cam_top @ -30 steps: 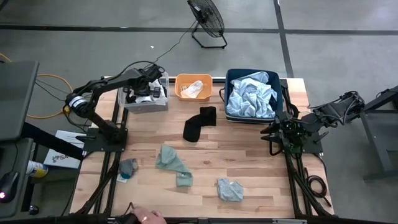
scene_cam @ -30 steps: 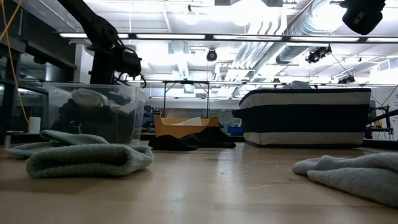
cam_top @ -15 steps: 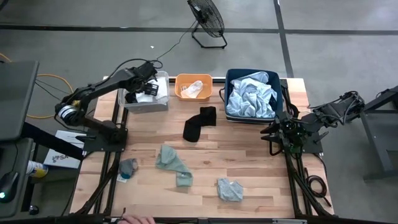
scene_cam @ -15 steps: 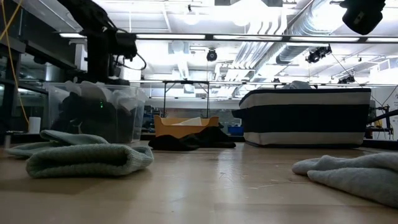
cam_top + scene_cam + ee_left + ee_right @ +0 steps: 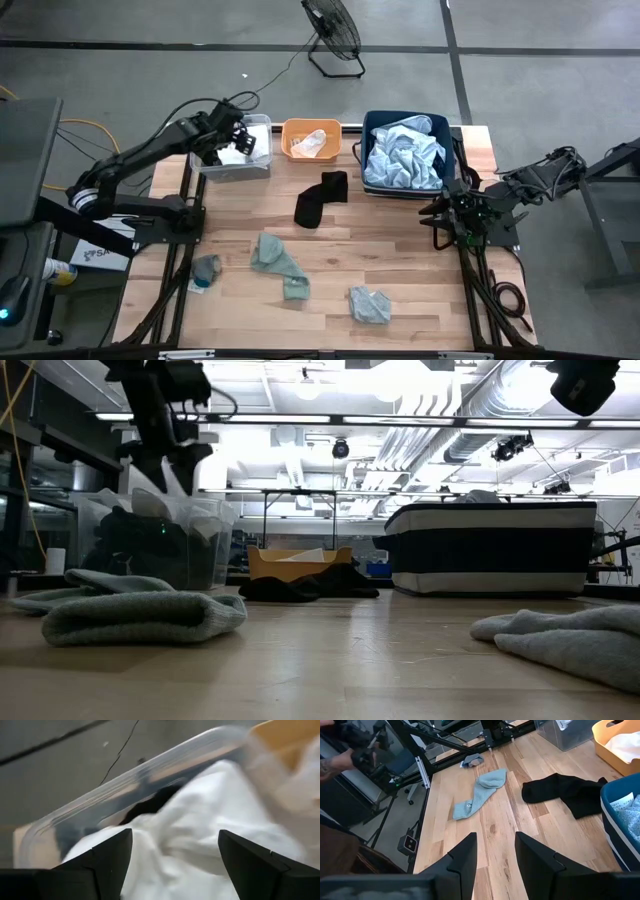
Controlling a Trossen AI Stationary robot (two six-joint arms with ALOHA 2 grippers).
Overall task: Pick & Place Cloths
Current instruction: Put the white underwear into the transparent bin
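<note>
text: none legible | labels: none legible | brands, numbers, signs: none

A: Table top (image 5: 400, 250)?
B: Pale wood planks, smooth, slight sheen, grain & knots seen in right wrist view.
A: Bins?
B: Clear & orange ones plastic, navy one cloth. Clear bin (image 5: 232, 160) glossy, see-through, w/ white cloth (image 5: 200, 825) inside, soft, matt, creased. Orange bin (image 5: 311, 139) smooth, opaque. Navy bin (image 5: 452, 150) smooth, filled w/ pale blue cloth (image 5: 403, 155), thin, crumpled.
A: Loose pieces?
B: Black cloth (image 5: 320, 197) matt, limp. Grey-green cloth (image 5: 279, 262) ribbed knit, seen close in low view (image 5: 140, 615). 2nd small blue-grey cloth (image 5: 370, 304) bunched, soft.
A: Gripper fingers?
B: Left fingers (image 5: 107, 862) dark, matt, hard-looking. Right fingers (image 5: 462, 862) same finish.
A: Floor?
B: Grey floor (image 5: 150, 60), smooth, dull.
</note>
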